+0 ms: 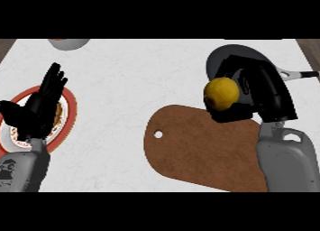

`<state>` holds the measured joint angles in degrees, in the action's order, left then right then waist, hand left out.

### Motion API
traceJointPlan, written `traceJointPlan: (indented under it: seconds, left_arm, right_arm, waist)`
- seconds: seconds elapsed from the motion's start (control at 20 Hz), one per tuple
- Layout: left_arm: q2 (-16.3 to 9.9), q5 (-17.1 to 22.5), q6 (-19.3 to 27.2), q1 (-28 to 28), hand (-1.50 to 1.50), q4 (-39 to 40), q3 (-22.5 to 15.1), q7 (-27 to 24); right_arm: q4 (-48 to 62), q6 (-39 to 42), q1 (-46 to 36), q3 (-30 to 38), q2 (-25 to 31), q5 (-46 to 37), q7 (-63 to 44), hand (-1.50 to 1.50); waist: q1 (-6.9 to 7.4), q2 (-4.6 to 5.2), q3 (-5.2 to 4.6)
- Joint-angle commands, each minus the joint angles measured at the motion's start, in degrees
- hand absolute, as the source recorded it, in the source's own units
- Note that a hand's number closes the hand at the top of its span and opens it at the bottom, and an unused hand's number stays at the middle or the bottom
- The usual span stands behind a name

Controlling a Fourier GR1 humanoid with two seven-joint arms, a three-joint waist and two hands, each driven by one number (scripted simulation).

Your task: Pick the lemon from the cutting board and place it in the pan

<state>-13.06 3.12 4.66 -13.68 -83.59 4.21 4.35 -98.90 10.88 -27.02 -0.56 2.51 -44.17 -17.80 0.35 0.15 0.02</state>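
Head view shows your right robot hand (258,92) curled round the lemon (221,93), held above the cutting board's (202,149) far end beside the pan (223,55); judge it light, firm and rounded, so keep hold across its middle, left robot hand (37,108) resting open.

Red-rimmed plate (4,118) at counter (122,81) left; bowl (69,43) at far edge.

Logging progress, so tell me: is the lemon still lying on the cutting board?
No, the right hand holds the lemon lifted off the cutting board, at the edge of the pan.
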Motion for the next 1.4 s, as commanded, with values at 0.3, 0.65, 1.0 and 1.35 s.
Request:
traceJointPlan:
  seconds: [0.3, 0.65, 1.0, 1.35]
  left_arm:
    - [1.7, -1.1, 0.1, -0.7, 0.00, 0.7, -1.3, -0.9]
    - [0.4, -0.8, -1.4, -1.3, 0.00, 0.7, -0.8, -1.0]
    - [2.1, -1.6, -0.7, -4.7, 0.00, 1.7, -2.2, -0.7]
    - [1.1, -1.3, -1.7, -3.7, 0.00, 2.0, -1.5, -2.3]
  right_arm:
    - [34.7, -14.6, -10.1, 13.5, 12.7, -2.0, 21.9, 1.50]
    - [58.7, -25.7, -17.8, 17.9, 18.2, -4.8, 31.7, 1.50]
    - [73.2, -30.3, -24.0, 20.9, 20.7, -4.7, 37.3, 1.50]
    - [83.4, -11.8, -26.5, 25.7, 22.0, 2.5, 36.9, -1.50]
  waist:
    - [1.92, 0.81, 0.08]
    - [3.23, 1.24, 0.14]
    - [4.96, 2.27, 0.28]
    - [5.52, 2.40, 0.29]
